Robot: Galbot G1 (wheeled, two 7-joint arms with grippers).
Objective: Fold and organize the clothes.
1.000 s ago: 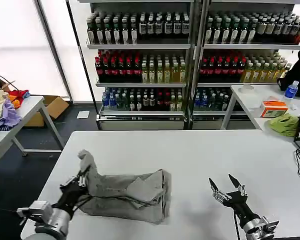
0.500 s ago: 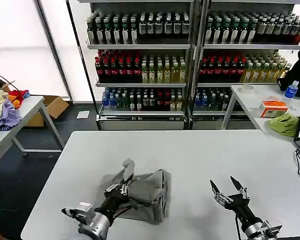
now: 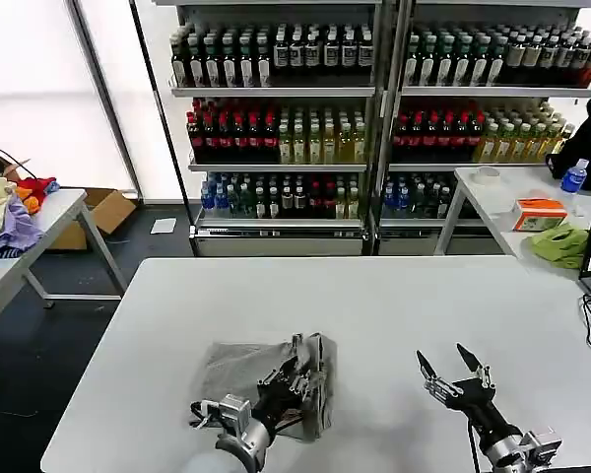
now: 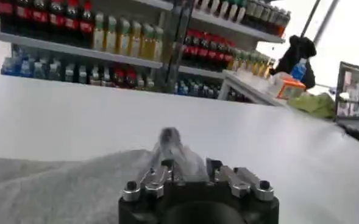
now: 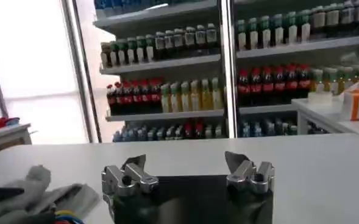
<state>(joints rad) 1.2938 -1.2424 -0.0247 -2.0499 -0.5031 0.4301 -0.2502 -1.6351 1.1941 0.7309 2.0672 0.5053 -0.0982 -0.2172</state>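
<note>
The left gripper (image 3: 294, 367) sits low over the near part of the white table (image 3: 394, 296), its fingers drawn together on a fold of the light grey shirt (image 3: 238, 371). In the left wrist view the pinched cloth (image 4: 178, 155) rises as a small bunched peak straight ahead of the closed jaws, and the rest of the shirt (image 4: 51, 189) spreads flat beneath and to one side of them. From the head camera the garment lies in a rough rectangle, most of it to the left of the gripper, with a doubled edge standing just beyond the fingertips.

The right gripper (image 3: 454, 367) hovers well apart to the right, above bare tabletop, its two fingers spread wide and holding nothing. Its own wrist camera shows the same spread tips (image 5: 138, 165) over the table surface, with a crumpled bit of grey fabric (image 5: 33, 190) off to one side.

Beyond both grippers the table runs clear to its far edge, and behind that stand shelves of bottled drinks (image 3: 374, 108).
</note>
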